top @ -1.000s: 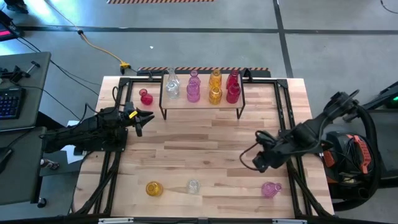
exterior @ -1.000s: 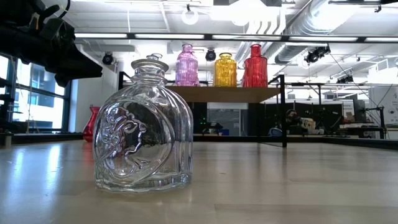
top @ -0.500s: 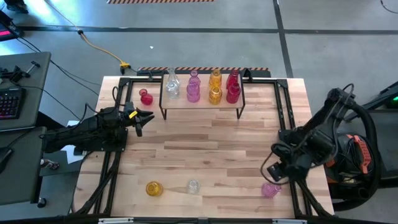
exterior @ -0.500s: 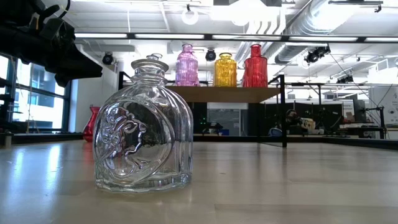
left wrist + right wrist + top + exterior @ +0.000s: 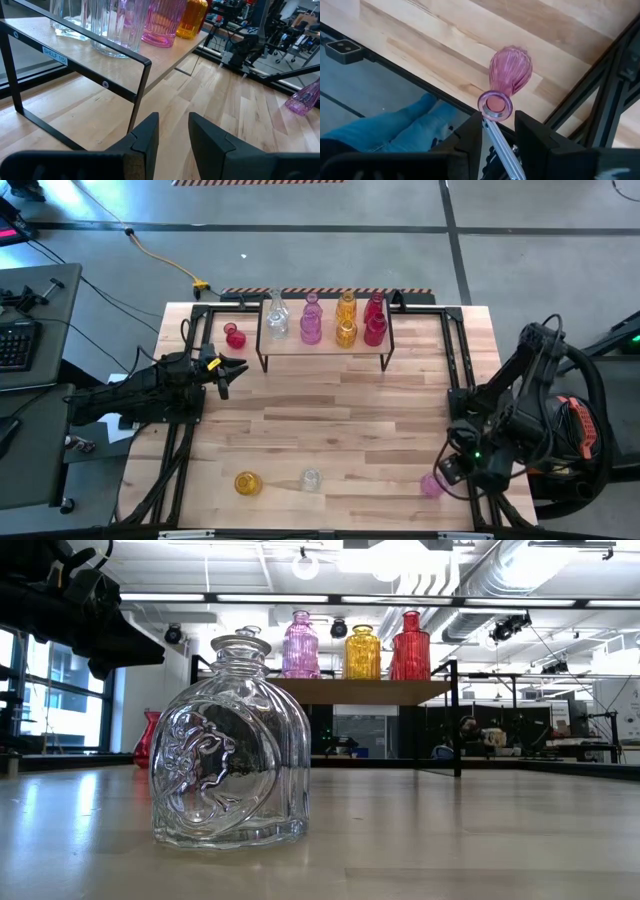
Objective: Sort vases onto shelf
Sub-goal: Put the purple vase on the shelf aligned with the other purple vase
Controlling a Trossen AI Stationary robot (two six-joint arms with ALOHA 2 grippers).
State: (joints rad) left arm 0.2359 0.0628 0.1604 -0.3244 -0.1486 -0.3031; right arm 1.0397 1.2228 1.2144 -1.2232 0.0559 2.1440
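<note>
Shelf (image 5: 322, 346) at table's far edge, carrying clear, pink, amber and red vases; red vase (image 5: 235, 336) on table left of it; amber vase (image 5: 247, 482), clear vase (image 5: 311, 478) and pink vase (image 5: 431, 485) along near edge. Right gripper (image 5: 496, 131) directly over pink vase's mouth, fingers slightly apart, gripping nothing. Left gripper (image 5: 173, 131) near shelf's left end, narrowly parted, empty.

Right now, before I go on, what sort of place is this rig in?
Probably an industrial lab or workshop: exposed ceiling ducts, a taped concrete floor, and a desk with a keyboard beside the butcher-block table.
</note>
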